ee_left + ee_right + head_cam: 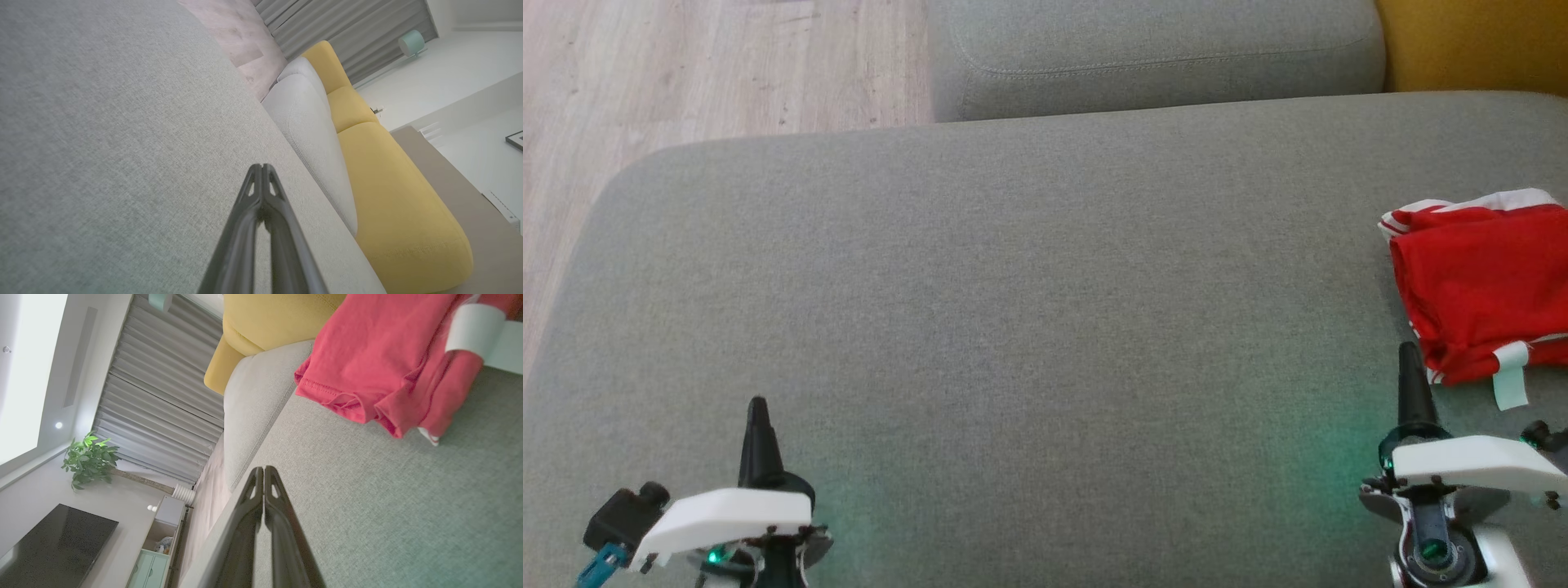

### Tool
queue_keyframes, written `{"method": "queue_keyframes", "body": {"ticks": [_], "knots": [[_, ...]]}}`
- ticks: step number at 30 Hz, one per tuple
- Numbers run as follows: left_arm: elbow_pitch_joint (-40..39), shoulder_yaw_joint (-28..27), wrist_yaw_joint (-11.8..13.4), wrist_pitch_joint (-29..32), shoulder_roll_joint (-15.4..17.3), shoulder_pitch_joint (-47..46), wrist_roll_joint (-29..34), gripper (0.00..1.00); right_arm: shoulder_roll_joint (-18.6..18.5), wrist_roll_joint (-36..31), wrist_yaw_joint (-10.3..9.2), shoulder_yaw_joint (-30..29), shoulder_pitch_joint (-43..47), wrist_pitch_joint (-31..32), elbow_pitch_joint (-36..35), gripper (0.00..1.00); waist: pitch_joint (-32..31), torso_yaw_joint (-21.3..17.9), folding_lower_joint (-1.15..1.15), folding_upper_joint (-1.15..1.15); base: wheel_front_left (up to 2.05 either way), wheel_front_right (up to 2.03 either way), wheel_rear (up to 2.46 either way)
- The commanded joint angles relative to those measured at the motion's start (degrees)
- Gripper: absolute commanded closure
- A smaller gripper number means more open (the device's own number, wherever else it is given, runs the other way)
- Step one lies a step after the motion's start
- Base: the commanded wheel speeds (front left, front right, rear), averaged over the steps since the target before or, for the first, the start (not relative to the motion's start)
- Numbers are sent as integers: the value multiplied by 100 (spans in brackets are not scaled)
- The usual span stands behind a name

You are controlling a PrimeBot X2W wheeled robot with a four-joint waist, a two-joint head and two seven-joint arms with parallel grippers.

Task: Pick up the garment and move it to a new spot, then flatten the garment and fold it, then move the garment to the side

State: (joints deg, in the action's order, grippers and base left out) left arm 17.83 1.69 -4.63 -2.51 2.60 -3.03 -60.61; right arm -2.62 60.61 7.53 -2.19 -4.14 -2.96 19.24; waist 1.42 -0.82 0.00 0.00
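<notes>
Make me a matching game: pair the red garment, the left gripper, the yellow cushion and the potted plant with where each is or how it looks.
1 red garment
2 left gripper
3 yellow cushion
4 potted plant

a shut, above the bare grey sofa seat
b by the grey curtains
c lying near the right gripper
d beside the grey cushion

Pairs: 1-c, 2-a, 3-d, 4-b

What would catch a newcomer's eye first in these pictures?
The red garment with white trim, lying folded at the right edge of the wide grey sofa cushion. Next come the two shut pincers low in the head view: the left pincer over bare cushion, the right pincer close beside the garment, not holding it. A yellow cushion shows at top right.
</notes>
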Motion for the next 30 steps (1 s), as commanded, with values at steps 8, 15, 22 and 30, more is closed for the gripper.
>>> {"method": "queue_keyframes", "body": {"ticks": [8, 15, 22, 30], "knots": [[-240, -277, -78, 165, 18, -271, -572, 100, -76, 600, -2, -14, -214, 163, -262, 100, -20, 13, 0, 0, 0, 0, 0], [-262, -365, -112, 283, 20, -278, -989, 100, -77, 1022, -3, -69, -211, 280, -305, 100, -37, 24, 0, 0, 0, 0, 0], [-281, -440, -140, 385, 21, -285, -1346, 100, -78, 1383, -3, -117, -209, 380, -341, 100, -52, 34, 0, 0, 0, 0, 0], [-306, -540, -179, 520, 23, -293, -1823, 100, -78, 1865, -3, -182, -206, 513, -390, 100, -71, 46, 0, 0, 0, 0, 0]]}}
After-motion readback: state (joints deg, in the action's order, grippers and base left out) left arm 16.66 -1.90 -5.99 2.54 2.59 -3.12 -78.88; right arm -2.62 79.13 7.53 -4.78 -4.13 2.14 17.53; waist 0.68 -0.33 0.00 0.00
